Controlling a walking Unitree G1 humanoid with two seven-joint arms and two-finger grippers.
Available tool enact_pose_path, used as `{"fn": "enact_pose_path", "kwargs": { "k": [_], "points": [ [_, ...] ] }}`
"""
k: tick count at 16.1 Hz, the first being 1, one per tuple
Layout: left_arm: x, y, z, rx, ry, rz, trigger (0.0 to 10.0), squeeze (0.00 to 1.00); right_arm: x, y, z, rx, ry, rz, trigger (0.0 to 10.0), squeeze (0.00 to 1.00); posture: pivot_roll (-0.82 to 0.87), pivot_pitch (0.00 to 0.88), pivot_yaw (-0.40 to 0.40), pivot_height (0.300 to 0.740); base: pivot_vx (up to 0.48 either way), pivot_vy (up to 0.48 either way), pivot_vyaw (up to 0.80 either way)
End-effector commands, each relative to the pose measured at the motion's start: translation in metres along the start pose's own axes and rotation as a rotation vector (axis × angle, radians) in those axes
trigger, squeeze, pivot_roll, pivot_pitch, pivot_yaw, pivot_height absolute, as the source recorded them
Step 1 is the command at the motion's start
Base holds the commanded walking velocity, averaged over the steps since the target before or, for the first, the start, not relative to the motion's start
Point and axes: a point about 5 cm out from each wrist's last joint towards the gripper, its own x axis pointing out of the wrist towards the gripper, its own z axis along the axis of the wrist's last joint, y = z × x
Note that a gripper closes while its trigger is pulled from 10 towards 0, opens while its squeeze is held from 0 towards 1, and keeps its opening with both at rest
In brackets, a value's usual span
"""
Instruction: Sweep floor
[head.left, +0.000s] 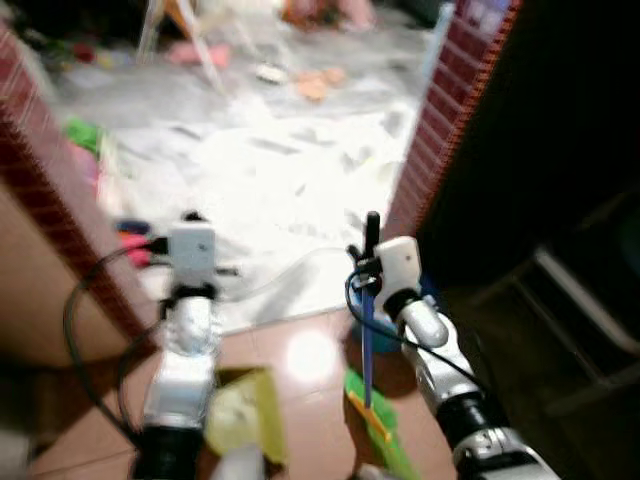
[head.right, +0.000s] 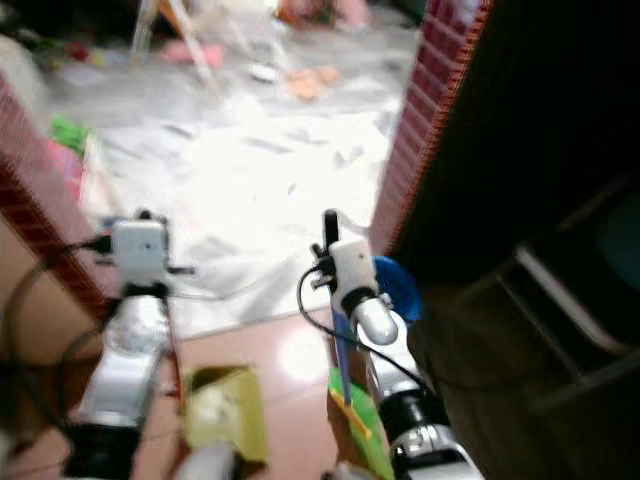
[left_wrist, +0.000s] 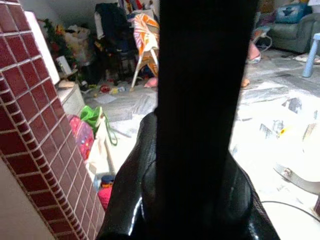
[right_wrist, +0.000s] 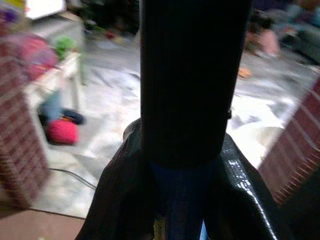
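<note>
My right gripper (head.left: 371, 235) is shut on a blue broom handle (head.left: 367, 345) that runs down to a green broom head (head.left: 375, 420) on the brown tile floor (head.left: 300, 355). In the right wrist view the blue handle (right_wrist: 180, 200) shows between the black fingers (right_wrist: 195, 75). My left gripper (head.left: 190, 218) is held out ahead a little higher than the right. A thin rod (head.right: 172, 345) runs from it down to a yellow-green dustpan (head.left: 245, 410) under that arm. Ahead lies a pale marble floor (head.left: 270, 170) strewn with scraps. The head views are blurred.
Red-tiled wall ends stand at left (head.left: 40, 190) and right (head.left: 455, 110), with a doorway between. To the right it is dark, with a frame of pale bars (head.left: 580, 300). A blue round thing (head.right: 397, 285) sits by the right wall. A cable (head.left: 290, 265), pink toys (head.left: 135, 247) and a green bag (left_wrist: 92, 117) lie on the pale floor.
</note>
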Motion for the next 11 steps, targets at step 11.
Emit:
{"fn": "enact_pose_path", "kwargs": {
  "k": [11],
  "points": [
    [0.003,0.003,0.028,0.032,-0.137,-0.008,10.0,0.00,0.006,0.006,0.014,-0.023,-0.086,0.031,10.0,0.00,0.01,0.000,-0.051,0.740,0.000,0.000,0.78]
  ]
}}
